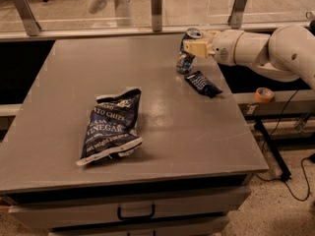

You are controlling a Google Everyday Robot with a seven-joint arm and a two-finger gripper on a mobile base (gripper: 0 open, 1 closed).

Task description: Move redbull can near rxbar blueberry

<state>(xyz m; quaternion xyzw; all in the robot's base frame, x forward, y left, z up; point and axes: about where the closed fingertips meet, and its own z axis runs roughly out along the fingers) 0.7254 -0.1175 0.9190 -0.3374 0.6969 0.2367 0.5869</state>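
The redbull can (185,59) is blue and silver with a silver top. It is tilted near the table's far right, its lower end at or just above the grey table (162,146). My gripper (193,47) reaches in from the right and is opening around the can's upper part. The rxbar blueberry (203,83), a small flat navy wrapper, lies on the table just right of and in front of the can, a short gap away. My white arm (266,50) stretches beyond the table's right edge.
A large navy-and-white chip bag (112,127) lies left of the table's middle. A roll of orange tape (264,94) sits on a ledge to the right. A glass barrier with metal posts (156,6) runs behind the table. A drawer handle (136,213) is below the front edge.
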